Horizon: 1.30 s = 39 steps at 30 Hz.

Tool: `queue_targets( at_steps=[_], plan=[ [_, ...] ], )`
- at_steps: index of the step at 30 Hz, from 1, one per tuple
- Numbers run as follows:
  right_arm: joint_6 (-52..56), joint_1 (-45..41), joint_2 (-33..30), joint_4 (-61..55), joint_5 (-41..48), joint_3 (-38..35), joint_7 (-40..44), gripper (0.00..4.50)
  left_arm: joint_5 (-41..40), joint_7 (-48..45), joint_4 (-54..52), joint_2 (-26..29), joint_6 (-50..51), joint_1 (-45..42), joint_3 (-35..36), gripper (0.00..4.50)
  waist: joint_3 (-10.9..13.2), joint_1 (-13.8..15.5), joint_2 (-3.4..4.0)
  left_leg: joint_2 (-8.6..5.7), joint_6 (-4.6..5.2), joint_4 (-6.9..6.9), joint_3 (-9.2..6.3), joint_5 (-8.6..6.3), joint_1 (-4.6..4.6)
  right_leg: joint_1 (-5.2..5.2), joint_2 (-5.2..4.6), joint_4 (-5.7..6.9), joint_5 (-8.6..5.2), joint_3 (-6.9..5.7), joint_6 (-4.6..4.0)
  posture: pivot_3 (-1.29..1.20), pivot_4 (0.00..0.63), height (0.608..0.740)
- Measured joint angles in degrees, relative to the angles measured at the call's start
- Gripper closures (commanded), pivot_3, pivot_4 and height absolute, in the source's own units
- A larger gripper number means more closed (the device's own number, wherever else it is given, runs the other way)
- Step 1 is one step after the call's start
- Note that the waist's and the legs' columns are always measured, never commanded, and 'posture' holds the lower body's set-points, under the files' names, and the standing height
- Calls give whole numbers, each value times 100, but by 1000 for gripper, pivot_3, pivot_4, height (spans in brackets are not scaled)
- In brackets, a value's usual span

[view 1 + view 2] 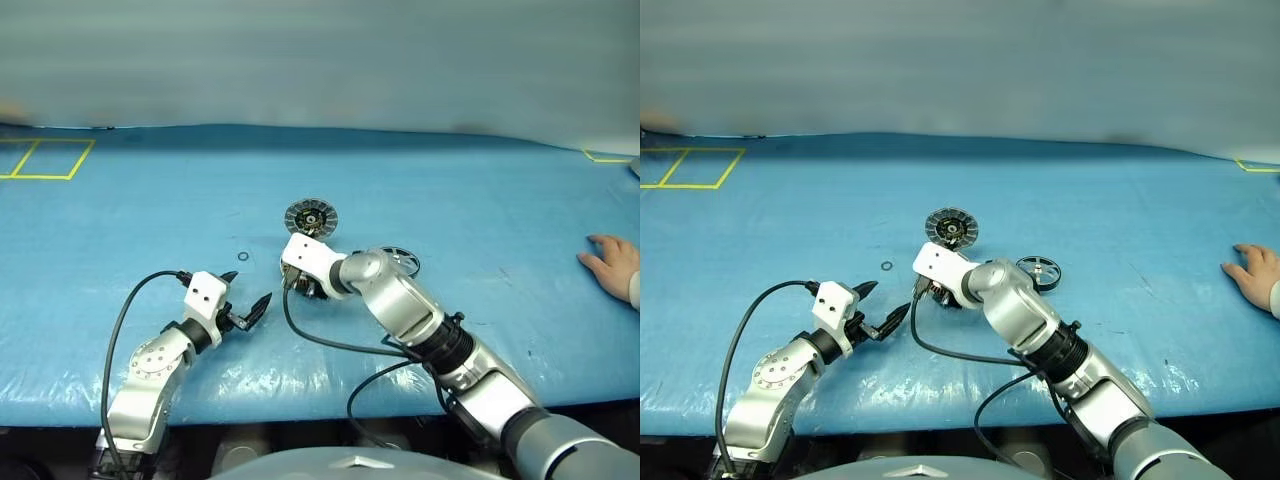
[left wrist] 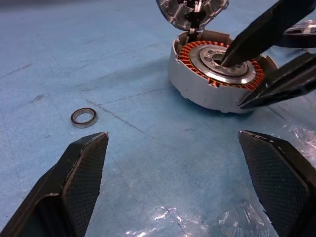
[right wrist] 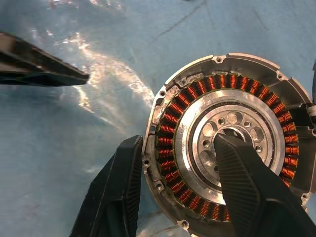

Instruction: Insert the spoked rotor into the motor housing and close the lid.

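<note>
The motor housing (image 3: 232, 84), a silver cup with copper-orange windings, lies on the blue cover. My right gripper (image 3: 177, 142) reaches down onto it: one finger sits in the central hub, the other presses the outside of the wall, so it is shut on the housing's wall. Just behind the housing lies the lid (image 1: 311, 217), its segmented face up. To the housing's right, the spoked rotor (image 1: 398, 260) rests flat. My left gripper (image 1: 250, 287) stands open and empty a short way left of the housing, pointing at it.
A tiny washer ring (image 1: 243, 257) lies left of the housing. A person's hand (image 1: 610, 262) rests on the table at the far right. Yellow tape squares (image 1: 45, 158) mark the far left. The table's front edge runs close below both arms.
</note>
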Motion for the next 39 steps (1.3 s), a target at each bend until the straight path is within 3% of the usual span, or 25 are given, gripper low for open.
queue_targets(
  at_steps=[13, 20, 26, 35, 37, 39],
  plan=[
    [1494, 851, 443, -1397, 389, -235, -958, 2602, -7, -7, 0, 8, 40, 23, 3, 0, -21, 30, -6, -1, -4, -5, -3, -4, -14, -10, -25, -11, -3, -4, -5, 0, 150, 740],
    [1999, 839, 761, -1622, 687, -458, -1433, 314, -7, -8, 0, 5, 108, 7, -3, 0, 18, 32, 8, -2, -4, -5, -7, -4, -37, -30, -26, -12, -3, -7, -5, 0, 150, 740],
    [2845, 790, 832, -2259, 1113, -773, -1668, 314, -16, -12, -1, 4, 121, 9, -2, 0, 34, 65, 16, -10, -2, 2, -19, -2, -112, -73, -17, -15, 3, -19, 4, 0, 150, 740],
    [2833, 917, 805, -3435, 1887, -1838, -1619, 314, -132, -115, -27, 82, 182, -41, 32, 0, 87, 41, 16, -6, -3, 0, -22, -1, -116, -67, 10, -14, 3, -21, 8, 0, 150, 740],
    [2129, 1408, 684, -3633, 2010, -2063, -1550, 314, -132, -94, -27, 93, 228, -100, 98, 0, 95, 52, 8, -10, -2, -2, -31, -2, -114, -58, 11, -17, -1, -24, 23, 0, 150, 740],
    [727, 2174, 302, -3618, 1961, -2090, -1552, 314, -119, -13, -11, 86, 237, -205, 120, 0, 106, 82, 3, -27, 1, -3, -36, -4, -115, -52, 8, -20, -10, -17, 35, 0, 150, 740]
  ],
)
